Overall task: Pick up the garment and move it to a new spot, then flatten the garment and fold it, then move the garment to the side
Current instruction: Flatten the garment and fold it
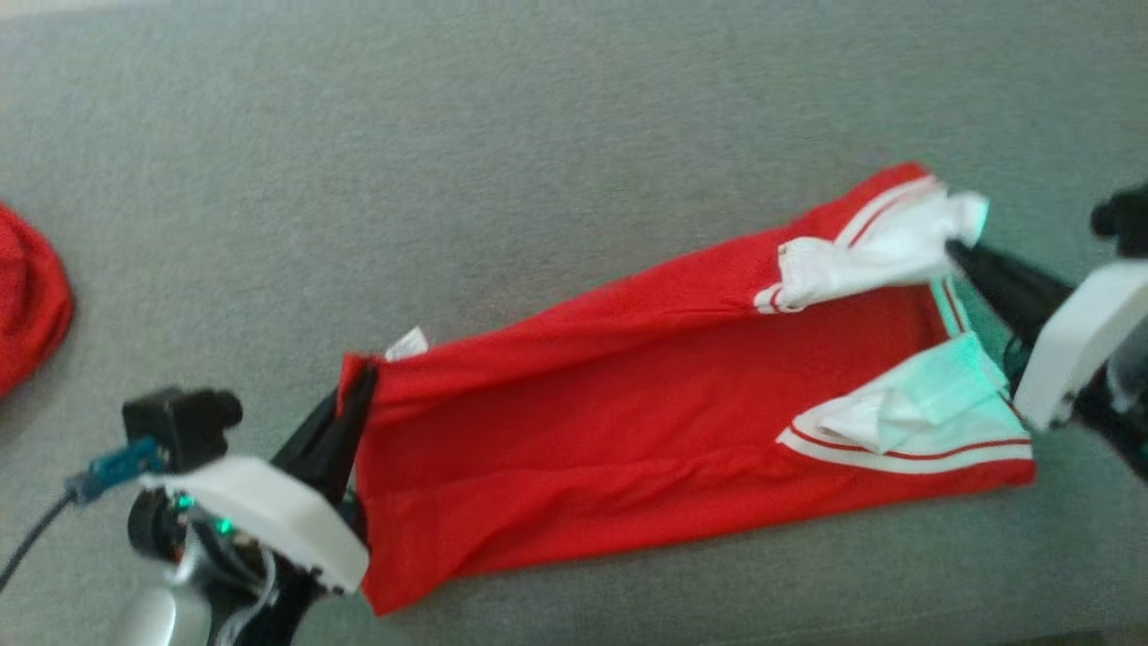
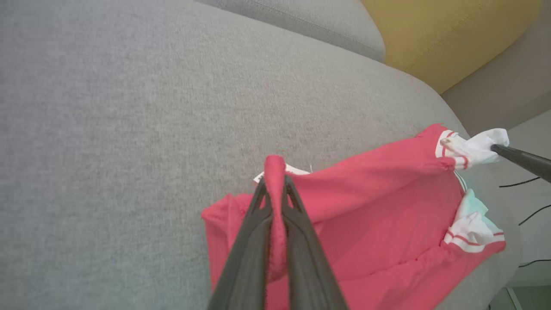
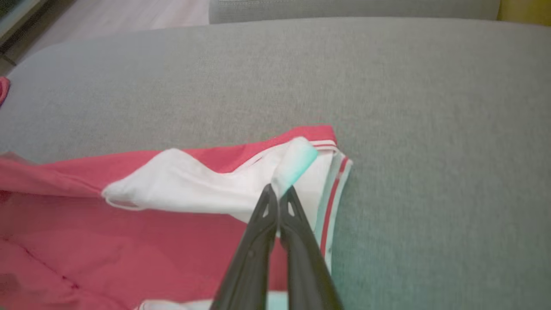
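Stretching the garment (image 1: 628, 395) flat across the grey cushion (image 1: 538, 135), the left end effector (image 1: 357, 384) is clamped on its red hem (image 2: 275, 168), the right end effector (image 1: 955, 249) on a white sleeve (image 1: 870, 256), probably to pull out wrinkles.

No readable text or labels.

Red garment (image 1: 628, 404) with white, stripe-trimmed sleeves lies stretched lengthwise on the grey cushion (image 1: 448, 135).

Soft even light, mild blur, teal glow on garment (image 1: 628, 404).
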